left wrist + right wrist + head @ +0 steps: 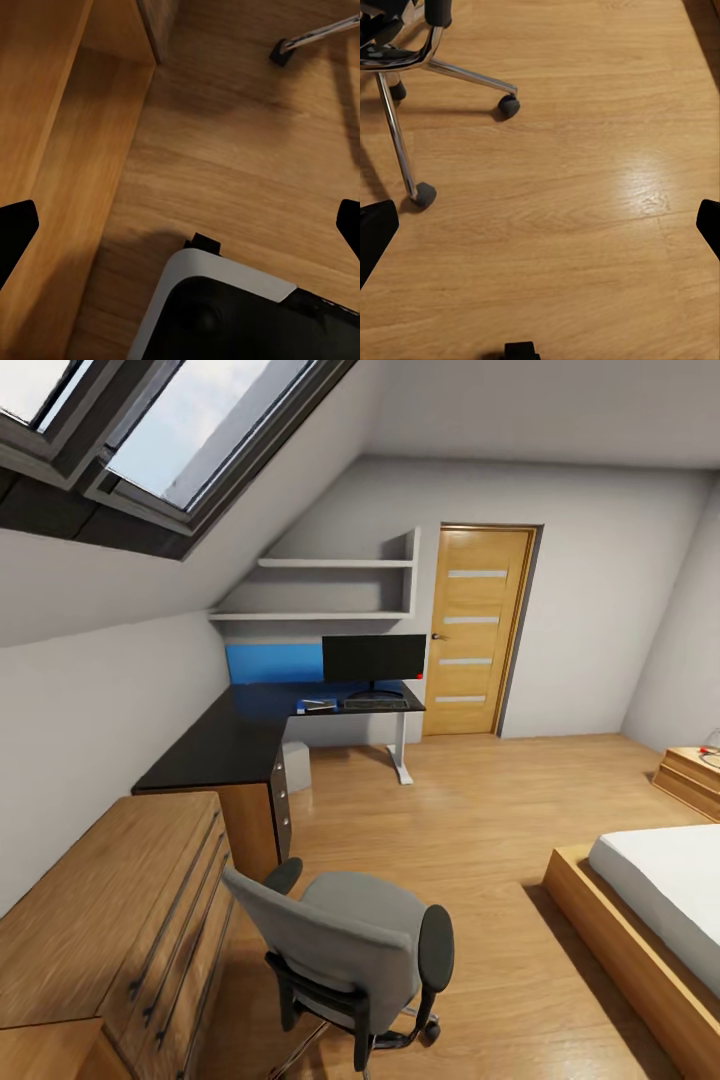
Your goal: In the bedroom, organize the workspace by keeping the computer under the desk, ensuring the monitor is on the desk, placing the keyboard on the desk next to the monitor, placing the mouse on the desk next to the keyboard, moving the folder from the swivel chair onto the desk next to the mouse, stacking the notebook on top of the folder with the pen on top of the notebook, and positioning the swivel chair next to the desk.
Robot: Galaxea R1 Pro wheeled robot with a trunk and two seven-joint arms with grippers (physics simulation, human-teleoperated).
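Bedroom seen on approach: swivel chair (350,950) at 6 o'clock, counter (240,735) with monitor (374,658) and keyboard (376,703) at 11. Both grippers (180,225) (540,225) are spread, empty. Driving closer is judged next.

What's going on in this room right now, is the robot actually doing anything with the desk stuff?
Nothing is being handled yet. The robot stands back in the bedroom, looking over the swivel chair, which sits near the wooden drawer chest, apart from the desk. At the far end of the desk, the monitor stands with the keyboard in front of it. Both wrist cameras look down at the wood floor, with the fingers spread wide and nothing between them.
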